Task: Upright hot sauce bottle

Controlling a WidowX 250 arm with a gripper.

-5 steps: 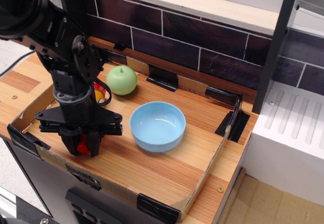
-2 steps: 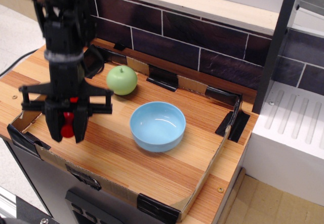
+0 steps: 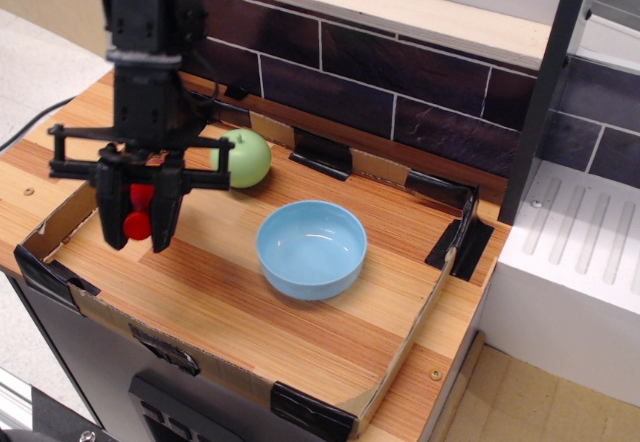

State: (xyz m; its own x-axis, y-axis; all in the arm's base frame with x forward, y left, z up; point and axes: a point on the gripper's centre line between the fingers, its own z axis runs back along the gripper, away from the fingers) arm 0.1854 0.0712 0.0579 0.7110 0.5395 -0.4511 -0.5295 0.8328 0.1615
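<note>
My gripper hangs above the left part of the wooden tray floor, its black fingers pointing down. It is shut on the hot sauce bottle, a small glossy red bottle held between the fingers with its round red cap at the bottom. Most of the bottle's body is hidden by the fingers. The bottle is lifted clear of the tray floor.
A light blue bowl stands in the tray's middle. A green apple sits at the back left, just behind the gripper. Low cardboard walls edge the tray. A dark tiled wall runs behind. A white unit is at the right.
The gripper has risen from the tray floor with the red bottle in it. The bowl and apple have not moved.
</note>
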